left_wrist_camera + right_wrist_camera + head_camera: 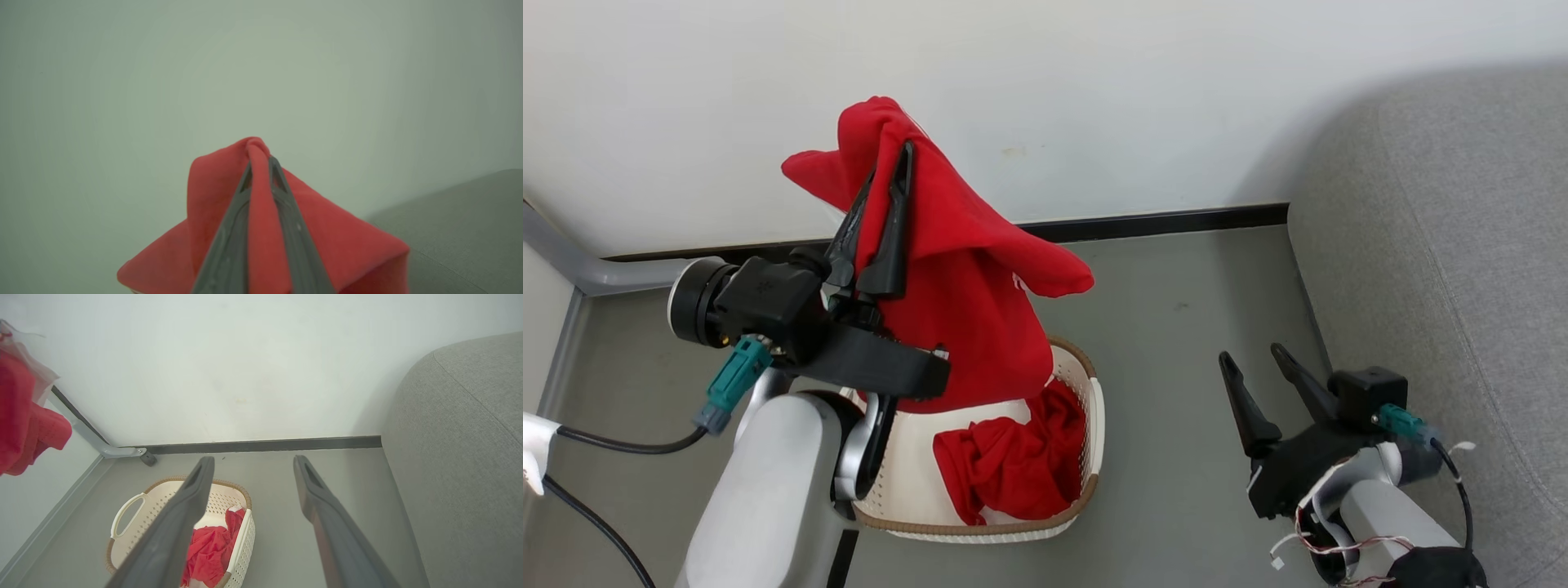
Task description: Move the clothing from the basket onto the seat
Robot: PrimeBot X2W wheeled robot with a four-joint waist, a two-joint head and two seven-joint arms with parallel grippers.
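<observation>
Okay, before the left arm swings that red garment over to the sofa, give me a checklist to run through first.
1. Grip: left claw shut on the held garment: ok.
2. Lift: held garment hangs clear above the basket, per the right wrist view: ok.
3. Spare hand: right claw open and empty: ok.
4. Landing: visible sofa surface bare: ok.
5. Path: right arm out of the swing: cannot tell.
6. Basket emptied: not ok, a crumpled red garment lies inside.
</observation>
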